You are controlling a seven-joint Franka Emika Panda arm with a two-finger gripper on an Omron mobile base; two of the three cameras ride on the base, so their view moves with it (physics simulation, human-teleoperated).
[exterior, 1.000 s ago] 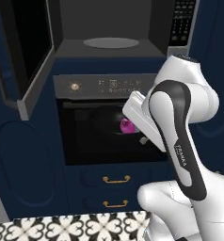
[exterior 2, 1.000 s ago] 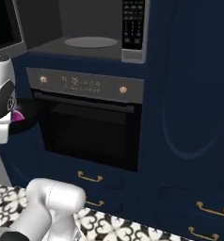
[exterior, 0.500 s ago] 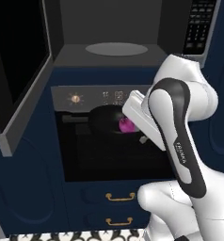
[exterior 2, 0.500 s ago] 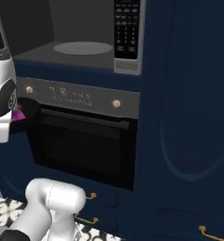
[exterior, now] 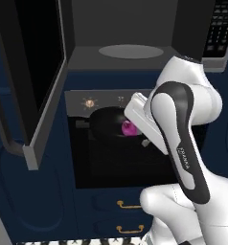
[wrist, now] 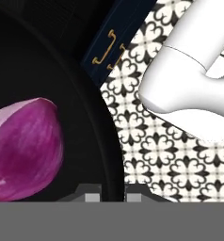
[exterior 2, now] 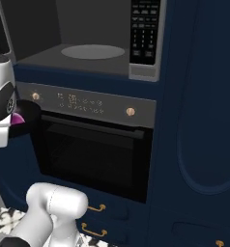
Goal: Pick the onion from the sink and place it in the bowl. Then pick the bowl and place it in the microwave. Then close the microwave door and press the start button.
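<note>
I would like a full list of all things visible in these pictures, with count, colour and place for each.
onion: one, magenta-pink, lying inside the bowl.
bowl: one, glossy black, held up in front of the oven, below the microwave opening.
microwave: one, dark grey cavity, open, above the oven.
turntable: one, grey, round, on the cavity floor.
microwave door: one, black glass in grey frame, swung open to the left.
keypad panel: one, black, right of the cavity.
oven: one, black, with brass knobs, below the microwave.
cabinets: navy blue, brass drawer handles.
floor: black-and-white patterned tiles.
gripper: one, dark fingertips, shut on the bowl's rim.
</note>
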